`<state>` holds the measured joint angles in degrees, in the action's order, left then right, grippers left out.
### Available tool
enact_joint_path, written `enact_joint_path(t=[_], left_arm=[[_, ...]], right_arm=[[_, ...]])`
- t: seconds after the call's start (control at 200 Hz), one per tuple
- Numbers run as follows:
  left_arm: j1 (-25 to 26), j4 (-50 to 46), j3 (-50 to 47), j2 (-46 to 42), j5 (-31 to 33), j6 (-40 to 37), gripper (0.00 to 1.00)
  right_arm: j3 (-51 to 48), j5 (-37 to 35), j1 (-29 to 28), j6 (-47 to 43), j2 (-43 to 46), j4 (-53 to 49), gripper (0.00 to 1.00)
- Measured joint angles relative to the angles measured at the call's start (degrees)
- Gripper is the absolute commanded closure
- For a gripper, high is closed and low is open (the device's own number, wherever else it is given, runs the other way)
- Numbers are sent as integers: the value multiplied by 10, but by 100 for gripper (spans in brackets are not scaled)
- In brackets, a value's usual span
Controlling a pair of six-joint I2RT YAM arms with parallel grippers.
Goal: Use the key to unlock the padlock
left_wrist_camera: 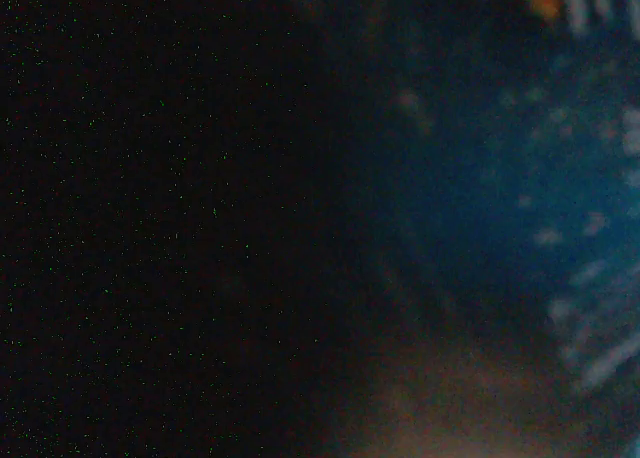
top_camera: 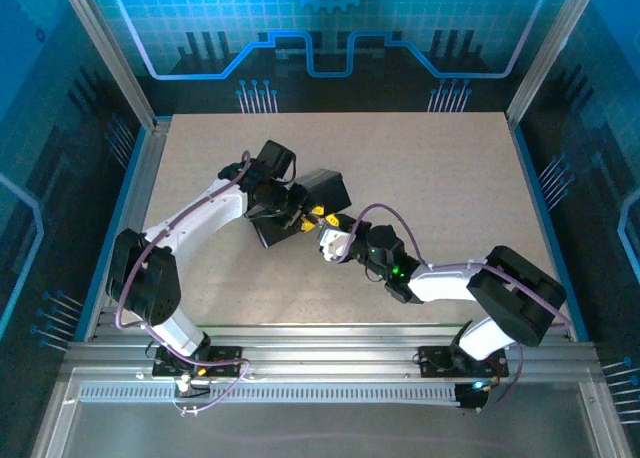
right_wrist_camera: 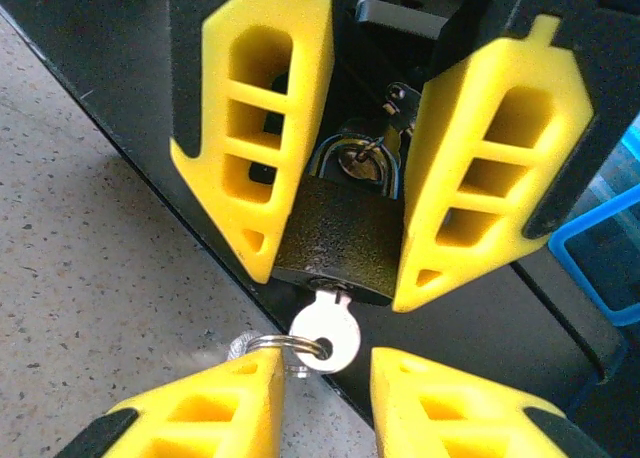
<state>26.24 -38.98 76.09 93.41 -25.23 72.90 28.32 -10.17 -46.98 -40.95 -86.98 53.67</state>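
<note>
In the right wrist view the dark padlock [right_wrist_camera: 340, 240] hangs by its silvery shackle [right_wrist_camera: 327, 156] from the hasp of a dark box. My left gripper [right_wrist_camera: 335, 283] is shut on the padlock's body, one yellow finger on each side. The small silvery key [right_wrist_camera: 328, 336] sits in the keyhole at the padlock's bottom, its round head and wire ring [right_wrist_camera: 272, 346] sticking out. My right gripper [right_wrist_camera: 328, 366] stands open just below the key head, fingers apart and not pinching it. From above, the left gripper [top_camera: 303, 216] and right gripper [top_camera: 322, 236] meet at the box.
The dark box [top_camera: 326, 190] stands mid-table with both arms bent in toward it. Speckled beige tabletop [right_wrist_camera: 80, 308] lies below the box's edge. A blue frame [right_wrist_camera: 600, 248] shows at the right. The left wrist view is dark and blurred.
</note>
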Motion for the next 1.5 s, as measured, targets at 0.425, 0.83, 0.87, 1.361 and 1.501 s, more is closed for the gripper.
enact_joint_path(t=[0.425,0.83,0.87,1.361,1.501], left_arm=[[-2,3,0,0,-2,2,100],[-5,5,0,0,-6,2,100],[-6,5,0,0,-6,2,100],[-14,0,0,0,-13,0,100],[-17,-14,4,0,-20,-1,100]], right_arm=[[16,-3,-16,-14,-8,-1,77],[26,-14,-18,-43,-21,1,75],[28,-14,-18,-46,-23,1,77],[38,1,-2,-45,-20,-37,65],[29,21,30,-25,20,-70,68]])
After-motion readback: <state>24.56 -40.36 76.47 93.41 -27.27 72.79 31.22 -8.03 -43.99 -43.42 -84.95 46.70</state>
